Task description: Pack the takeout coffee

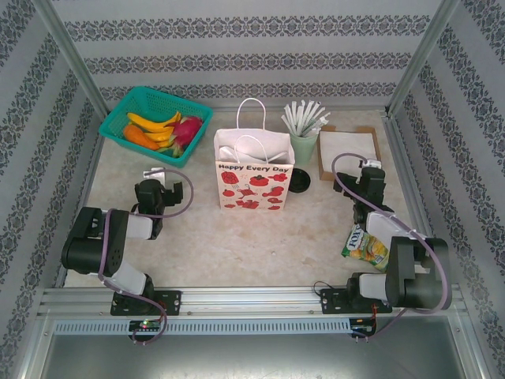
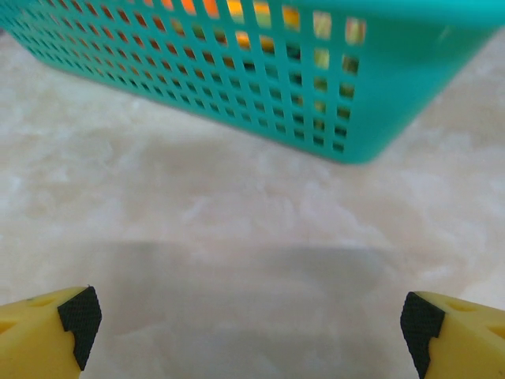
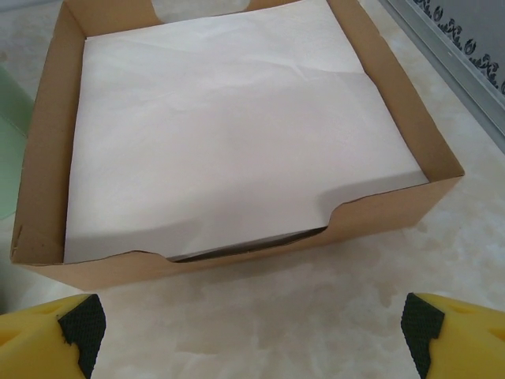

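The takeout coffee (image 1: 300,183) appears as a small dark round cup on the table, tucked against the right foot of the white paper bag (image 1: 253,170) printed with red fruit and "Happy Every Day". The bag stands upright and open in the middle of the table. My left gripper (image 1: 156,174) is left of the bag, open, with bare tabletop between its fingers (image 2: 251,325). My right gripper (image 1: 369,167) is right of the cup, also open and holding nothing (image 3: 248,328), just short of a cardboard box.
A teal basket (image 1: 118,118) (image 2: 331,118) of fruit sits at the back left. A mint-green cup (image 1: 303,144) of white straws stands behind the dark cup. The brown box of white napkins (image 1: 349,151) (image 3: 237,134) is back right. A green snack packet (image 1: 364,243) lies under the right arm.
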Controlling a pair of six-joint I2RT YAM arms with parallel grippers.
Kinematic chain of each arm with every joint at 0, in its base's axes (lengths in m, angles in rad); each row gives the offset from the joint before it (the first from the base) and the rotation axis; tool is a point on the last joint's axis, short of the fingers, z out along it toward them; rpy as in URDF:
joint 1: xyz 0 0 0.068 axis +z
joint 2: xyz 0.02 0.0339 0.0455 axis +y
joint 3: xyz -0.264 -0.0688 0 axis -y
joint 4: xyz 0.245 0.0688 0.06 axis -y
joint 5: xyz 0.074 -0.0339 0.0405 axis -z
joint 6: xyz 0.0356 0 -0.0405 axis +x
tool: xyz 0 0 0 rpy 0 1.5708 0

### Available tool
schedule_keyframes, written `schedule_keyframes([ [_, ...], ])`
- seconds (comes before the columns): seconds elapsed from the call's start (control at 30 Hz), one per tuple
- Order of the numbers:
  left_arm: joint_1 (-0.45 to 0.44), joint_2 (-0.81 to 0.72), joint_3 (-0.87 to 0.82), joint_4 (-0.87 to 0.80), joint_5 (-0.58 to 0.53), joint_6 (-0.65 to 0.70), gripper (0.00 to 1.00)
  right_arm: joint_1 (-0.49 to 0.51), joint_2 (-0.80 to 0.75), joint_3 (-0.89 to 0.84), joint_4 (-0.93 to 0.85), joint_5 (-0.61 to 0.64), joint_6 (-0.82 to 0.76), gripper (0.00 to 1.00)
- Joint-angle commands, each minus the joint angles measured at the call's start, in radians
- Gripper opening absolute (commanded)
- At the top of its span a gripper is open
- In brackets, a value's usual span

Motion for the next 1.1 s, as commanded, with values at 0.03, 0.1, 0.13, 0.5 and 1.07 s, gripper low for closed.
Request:
schedule_keyframes([
  [0.03, 0.012, -0.002, 0.004, 0.103, -0.04, -0.015, 1.0, 0.005, 0.044, -0.009, 0.182, -0.02, -0.053, 0.98],
  [0.1, 0.012, -0.002, 0.004, 0.104, -0.049, -0.017, 1.0, 0.007, 0.067, 0.0, 0.207, -0.038, -0.06, 0.98],
  [0.13, 0.011, -0.007, 0.006, 0.091, -0.055, -0.022, 1.0, 0.015, 0.069, 0.008, 0.196, -0.04, -0.071, 0.98],
  [0.5, 0.009, -0.005, 0.006, 0.094, -0.064, -0.024, 1.0, 0.185, 0.216, -0.196, 0.757, 0.107, -0.194, 0.98],
  [1.07, 0.011, -0.004, 0.013, 0.083, -0.026, -0.009, 1.0, 0.062, 0.209, -0.107, 0.596, -0.221, -0.142, 0.98],
])
